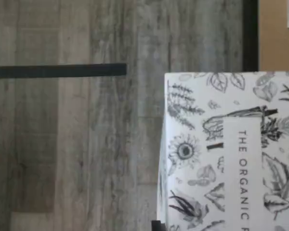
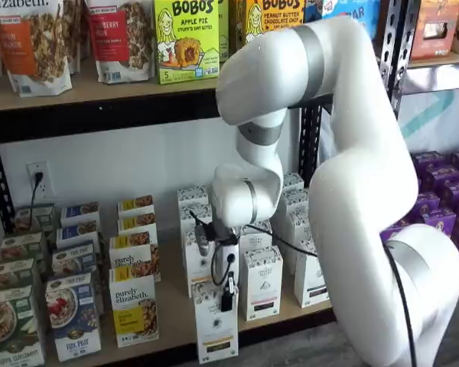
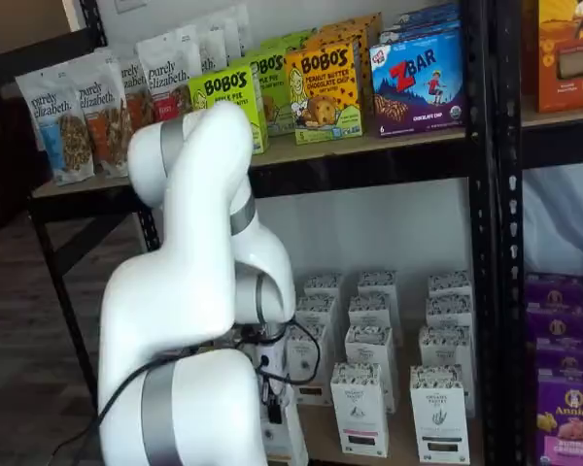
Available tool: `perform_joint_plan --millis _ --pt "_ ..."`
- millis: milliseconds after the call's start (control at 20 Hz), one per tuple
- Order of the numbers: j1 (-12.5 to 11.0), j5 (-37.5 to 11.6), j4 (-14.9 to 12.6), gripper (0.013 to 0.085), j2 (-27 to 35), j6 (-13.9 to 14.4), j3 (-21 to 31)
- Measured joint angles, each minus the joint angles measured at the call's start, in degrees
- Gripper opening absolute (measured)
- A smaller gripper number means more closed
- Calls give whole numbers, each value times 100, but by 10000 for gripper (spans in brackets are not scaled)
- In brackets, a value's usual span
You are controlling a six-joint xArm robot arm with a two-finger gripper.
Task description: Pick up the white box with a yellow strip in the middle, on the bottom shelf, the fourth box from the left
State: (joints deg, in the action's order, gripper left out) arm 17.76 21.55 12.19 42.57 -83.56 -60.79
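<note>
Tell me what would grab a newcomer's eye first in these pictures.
The big white arm fills the foreground in both shelf views. Its hand is closed on a white box at the front of the bottom shelf. In the wrist view, the carton's leaf-patterned top hangs over grey plank flooring.

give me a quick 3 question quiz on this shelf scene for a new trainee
1. True or false: the fingers are open and empty.
2. What stands on the upper shelf above the arm? A) yellow-green Bobo's boxes B) glass bottles C) tin cans
3. Fill in: in the wrist view, the print on the white box reads "THE ___".

Key: 1 false, they are shut on the white box at the front edge of the bottom shelf. 2 A. 3 ORGANIC.
</note>
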Motion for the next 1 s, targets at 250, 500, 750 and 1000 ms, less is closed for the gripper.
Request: perform_joint_plan --millis 250,500,750,1000 --pt "32 -167 -195 450 -536 208 730" --pt "48 -313 -187 450 -1064 210 1378" --pt "62 -224 61 450 -1500 -13 1774" --pt "-3 -100 196 450 -2052 -197 2199"
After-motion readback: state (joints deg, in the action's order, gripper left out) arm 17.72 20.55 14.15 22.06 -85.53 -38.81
